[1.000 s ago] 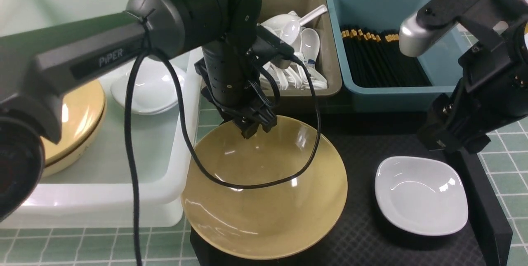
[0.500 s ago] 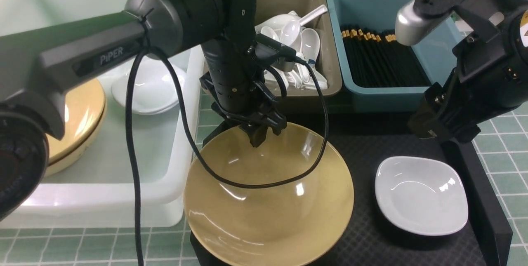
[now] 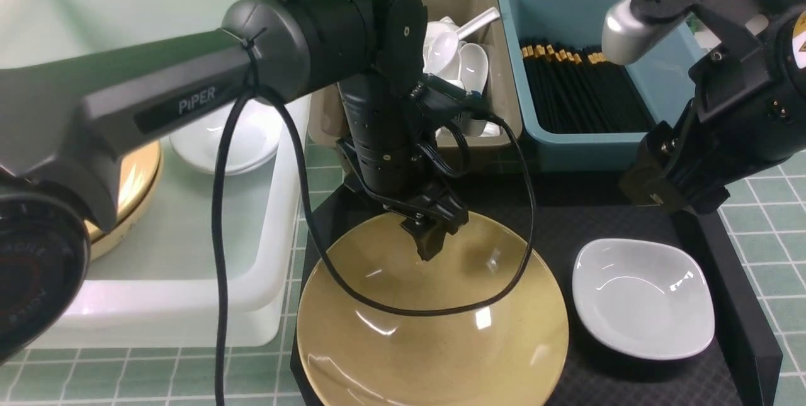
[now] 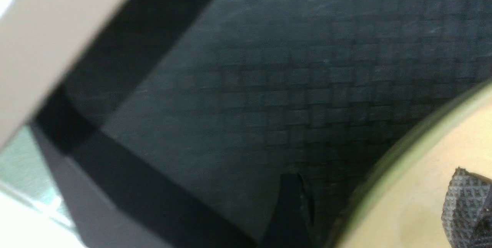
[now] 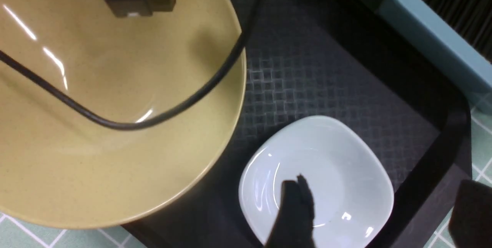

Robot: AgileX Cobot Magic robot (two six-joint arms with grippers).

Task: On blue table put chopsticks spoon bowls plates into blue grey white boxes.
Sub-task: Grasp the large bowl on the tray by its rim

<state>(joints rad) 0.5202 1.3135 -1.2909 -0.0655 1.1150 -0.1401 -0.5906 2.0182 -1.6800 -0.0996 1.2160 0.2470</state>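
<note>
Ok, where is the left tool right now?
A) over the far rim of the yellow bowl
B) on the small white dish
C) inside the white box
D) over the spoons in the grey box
A: the front view shows the left tool open over the far rim of the yellow bowl on the black tray, one finger inside, one outside.

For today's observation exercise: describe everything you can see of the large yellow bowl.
The large yellow bowl is wide, shallow and glossy, like glazed ceramic, with light glints inside and nothing in it. It sits upright on the black tray, its near edge overhanging the tray. The left gripper is open over its far rim, one finger inside. A black cable hangs over it.
</note>
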